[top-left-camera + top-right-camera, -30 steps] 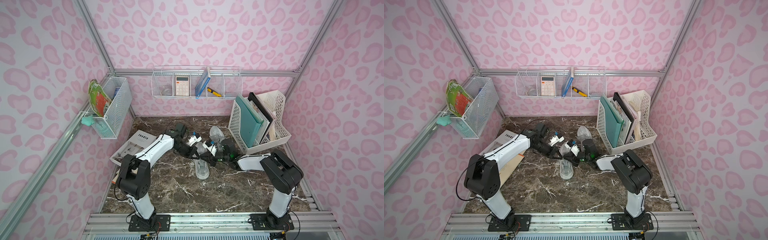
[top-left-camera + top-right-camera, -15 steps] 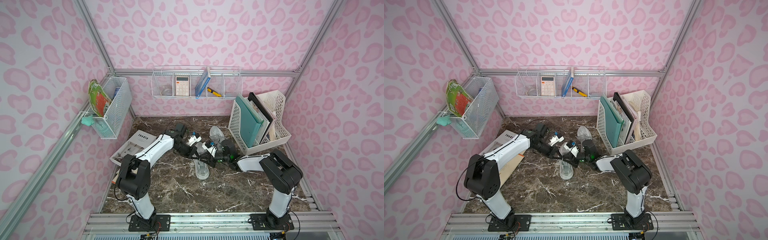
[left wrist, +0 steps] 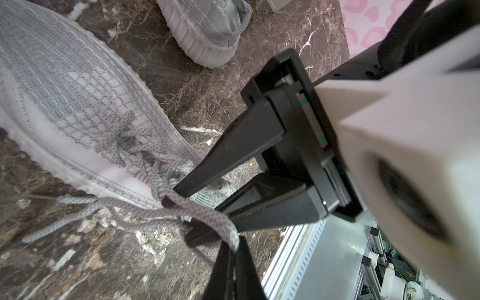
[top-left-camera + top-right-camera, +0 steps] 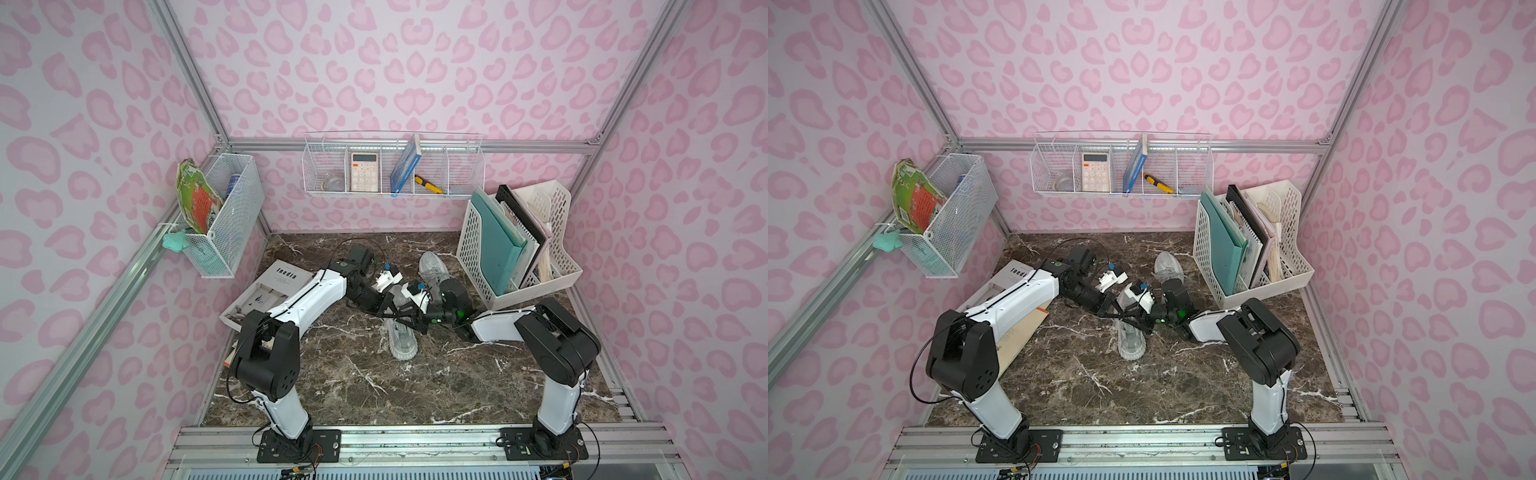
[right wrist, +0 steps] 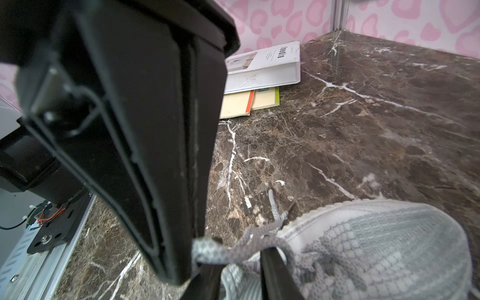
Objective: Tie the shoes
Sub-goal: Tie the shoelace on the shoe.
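Two light grey knit shoes lie on the marble. The near shoe [image 4: 402,343] [image 4: 1131,343] [image 3: 65,91] [image 5: 376,246] sits mid-table, and both grippers meet over its laces. The far shoe [image 4: 432,266] [image 4: 1167,266] [image 3: 205,28] lies behind it. My left gripper [image 3: 232,250] [image 4: 390,309] is shut on a grey lace [image 3: 202,210] of the near shoe. My right gripper [image 5: 237,262] [image 3: 184,210] faces it with its jaws apart. That lace [image 5: 233,245] drapes across the right gripper's fingers [image 5: 275,275], not pinched.
A white box on yellow papers [image 4: 270,291] [image 5: 262,67] lies at the left wall. A perforated file rack [image 4: 515,249] stands back right. Wire baskets [image 4: 226,216] [image 4: 392,170] hang on the walls. An aluminium rail [image 4: 395,436] runs along the front edge.
The right gripper's jaws have spread apart. Both arms stay almost where they were over the near shoe.
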### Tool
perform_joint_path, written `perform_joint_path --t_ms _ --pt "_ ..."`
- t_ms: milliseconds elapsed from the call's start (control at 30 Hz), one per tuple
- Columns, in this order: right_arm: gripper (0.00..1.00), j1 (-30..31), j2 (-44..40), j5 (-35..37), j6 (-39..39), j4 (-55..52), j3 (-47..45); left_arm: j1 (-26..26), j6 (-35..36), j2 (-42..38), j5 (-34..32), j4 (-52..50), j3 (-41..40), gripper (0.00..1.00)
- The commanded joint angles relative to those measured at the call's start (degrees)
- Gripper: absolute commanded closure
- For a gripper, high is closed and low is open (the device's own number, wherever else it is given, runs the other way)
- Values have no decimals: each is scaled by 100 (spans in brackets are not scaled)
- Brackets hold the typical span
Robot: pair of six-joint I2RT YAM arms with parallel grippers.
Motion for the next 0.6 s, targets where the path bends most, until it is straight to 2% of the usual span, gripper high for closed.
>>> perform_joint_path --t_ms 0,133,333,467,567 --pt "70 33 17 -79 29 385 -2 3 -77 -57 72 58 -22 100" --pt "70 28 8 -21 77 490 -49 3 -108 -53 67 76 -26 100" --pt "91 18 -132 248 153 586 -169 38 -164 -76 19 127 -70 100" --pt "97 -28 -266 376 109 400 -280 88 -247 -90 -59 187 -87 100" --pt "97 -120 -380 475 91 198 -356 117 -295 -150 -95 272 -148 100"
